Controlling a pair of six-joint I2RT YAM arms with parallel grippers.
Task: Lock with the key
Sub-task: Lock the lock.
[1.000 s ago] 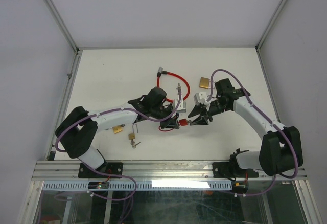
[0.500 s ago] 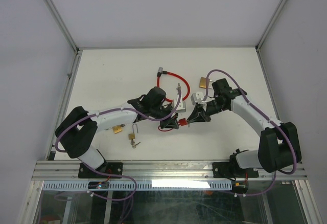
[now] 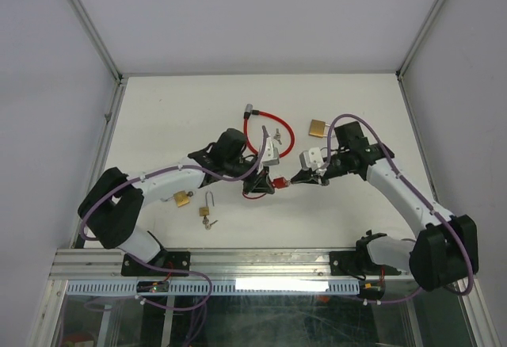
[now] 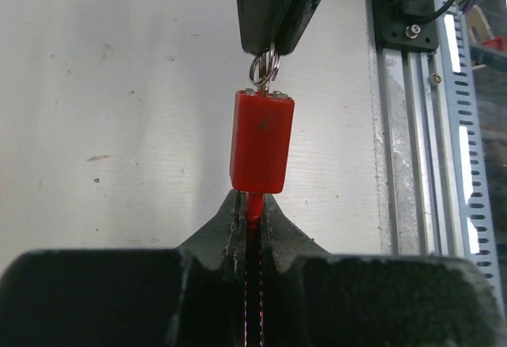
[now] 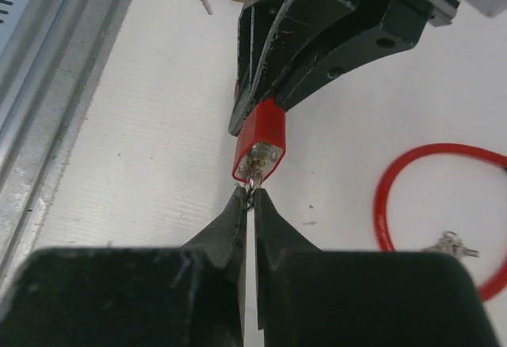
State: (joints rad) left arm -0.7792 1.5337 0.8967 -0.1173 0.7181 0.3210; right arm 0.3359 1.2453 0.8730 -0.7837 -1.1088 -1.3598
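A small red padlock body (image 3: 279,182) hangs between my two grippers. My left gripper (image 3: 265,185) is shut on the red cable stub (image 4: 253,203) at the lock's top end, as the left wrist view (image 4: 252,206) shows. The lock body (image 4: 262,142) points away from it. My right gripper (image 3: 297,179) is shut on the key ring (image 5: 253,181) of the key at the lock's metal bottom face (image 5: 260,157). The key's blade is hidden. The red cable (image 3: 269,129) loops away behind.
A brass padlock (image 3: 318,128) lies at the back right. A small brass padlock (image 3: 182,199) and an open one with keys (image 3: 206,212) lie front left. Loose keys (image 3: 277,135) lie inside the cable loop. The metal rail (image 4: 412,125) runs along the near edge.
My right gripper has closed on the key ring at the lock's end. The left arm has shifted slightly left and back with the lock.
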